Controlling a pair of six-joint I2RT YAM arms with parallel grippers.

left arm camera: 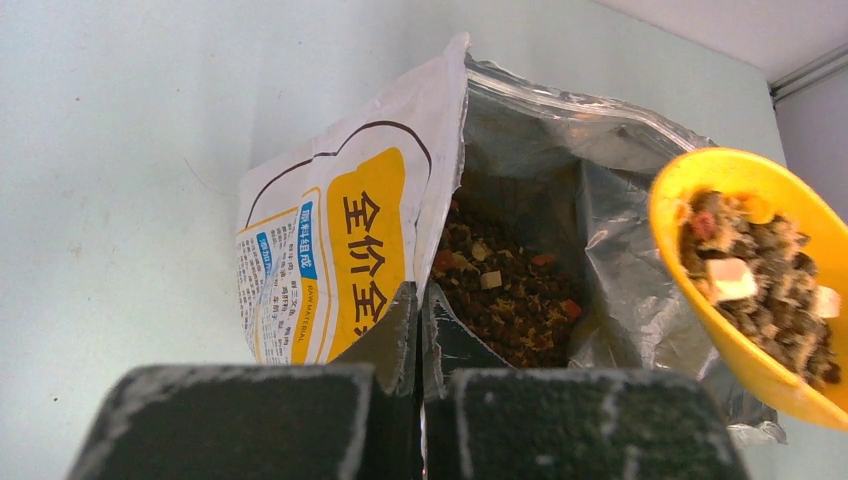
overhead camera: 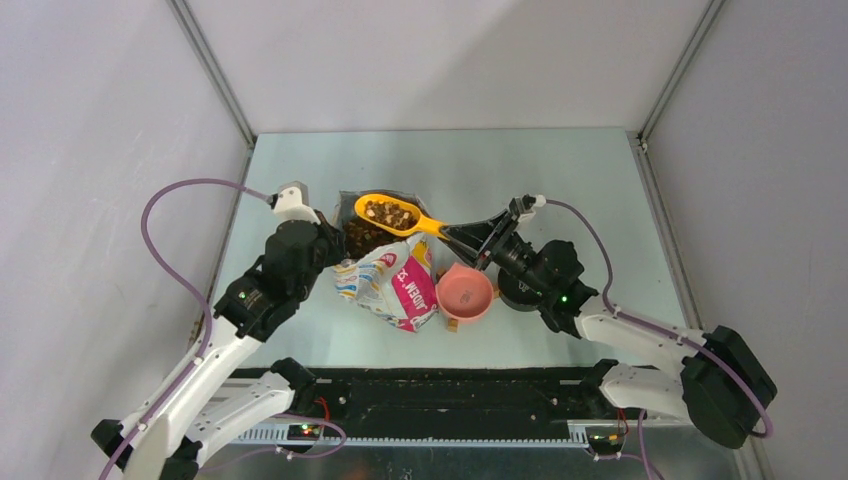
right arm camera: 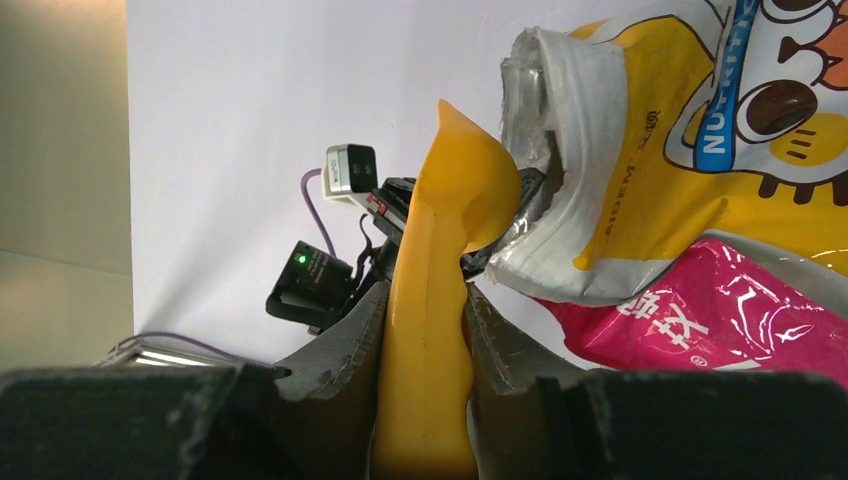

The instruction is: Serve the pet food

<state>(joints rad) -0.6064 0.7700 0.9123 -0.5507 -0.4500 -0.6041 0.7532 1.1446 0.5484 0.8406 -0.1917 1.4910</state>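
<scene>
The pet food fills the bowl of a yellow scoop (overhead camera: 392,214), which hangs level over the open mouth of the bag (overhead camera: 395,285). My right gripper (overhead camera: 458,236) is shut on the scoop's handle (right arm camera: 430,330). More pet food (left arm camera: 510,290) lies inside the foil-lined bag (left arm camera: 330,240). My left gripper (left arm camera: 421,310) is shut on the bag's torn rim and holds the mouth open. In the left wrist view the loaded scoop (left arm camera: 760,290) hovers at the right. A pink bowl (overhead camera: 465,292) sits on the table right of the bag, below the right gripper.
The bag (right arm camera: 700,180) stands upright in the middle of the pale green table (overhead camera: 560,170). Grey enclosure walls stand at the left, back and right. A black rail (overhead camera: 440,395) runs along the near edge between the arm bases.
</scene>
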